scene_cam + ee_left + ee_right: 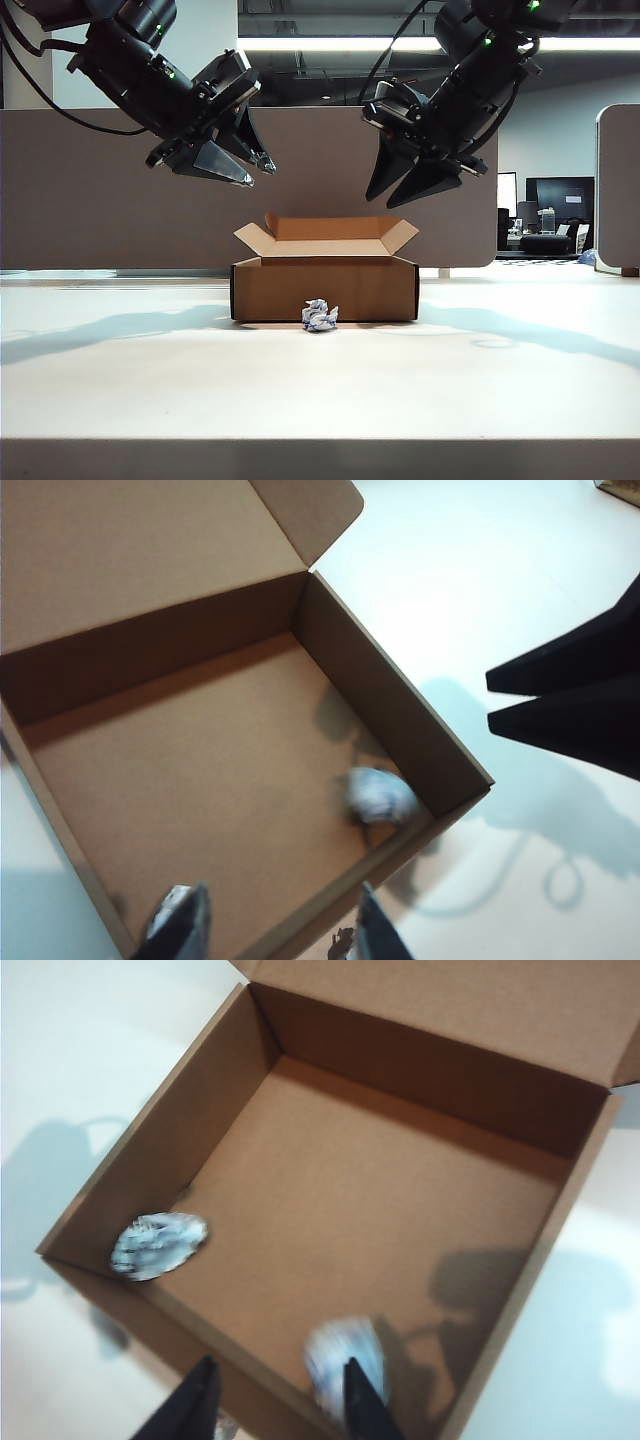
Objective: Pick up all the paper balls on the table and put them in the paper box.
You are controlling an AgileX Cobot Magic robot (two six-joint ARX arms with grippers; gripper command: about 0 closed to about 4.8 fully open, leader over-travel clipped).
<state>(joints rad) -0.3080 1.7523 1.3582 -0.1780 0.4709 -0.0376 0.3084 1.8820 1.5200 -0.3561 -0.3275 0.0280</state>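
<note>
The brown paper box [325, 288] stands open mid-table. One paper ball [320, 315] lies on the table [320, 390] against the box's front wall. My left gripper [260, 173] hangs open above the box's left side; in the left wrist view its jaws [280, 925] hold nothing, and a blurred paper ball [378, 798] lies in a box corner. My right gripper [385, 200] hangs open above the right side. In the right wrist view its jaws [278, 1400] are empty over the box [380, 1190]. One paper ball [158, 1243] sits in a corner and another [340, 1355] is blurred near the front wall.
A grey-brown divider panel [100, 190] runs behind the table, with a second panel [618, 185] at the far right. The right gripper's dark fingers [570, 700] show in the left wrist view beside the box. Both arms cast shadows on the tabletop.
</note>
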